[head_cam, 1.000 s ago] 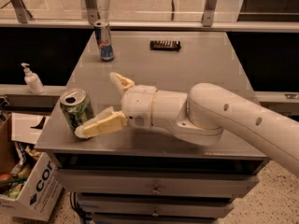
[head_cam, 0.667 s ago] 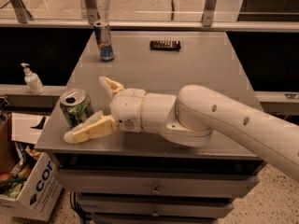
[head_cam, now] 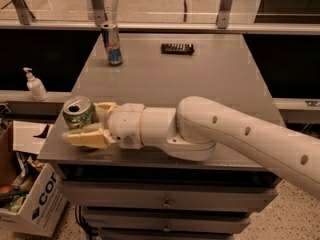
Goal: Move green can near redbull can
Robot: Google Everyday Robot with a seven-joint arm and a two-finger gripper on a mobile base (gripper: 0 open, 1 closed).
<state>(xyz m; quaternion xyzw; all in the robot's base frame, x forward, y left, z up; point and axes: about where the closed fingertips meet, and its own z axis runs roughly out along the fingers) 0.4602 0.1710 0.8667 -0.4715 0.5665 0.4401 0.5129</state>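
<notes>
Pincer has advanced, its open fingers now straddling the green can

Gripper, at the table's front left corner by the green can: cream plastic, smooth and matt; arm: white moulded plastic shell, smooth, with a soft sheen; green can: thin metal, printed wall glossy, top bare silver; redbull can: metal, glossy silver-blue wall; table: grey top, smooth and matt, painted metal or laminate cannot be told; drawer fronts: same grey, matt finish; pump bottle: white plastic, slightly glossy; box: cardboard, matt, outer face printed white, inner flaps raw brown.
</notes>
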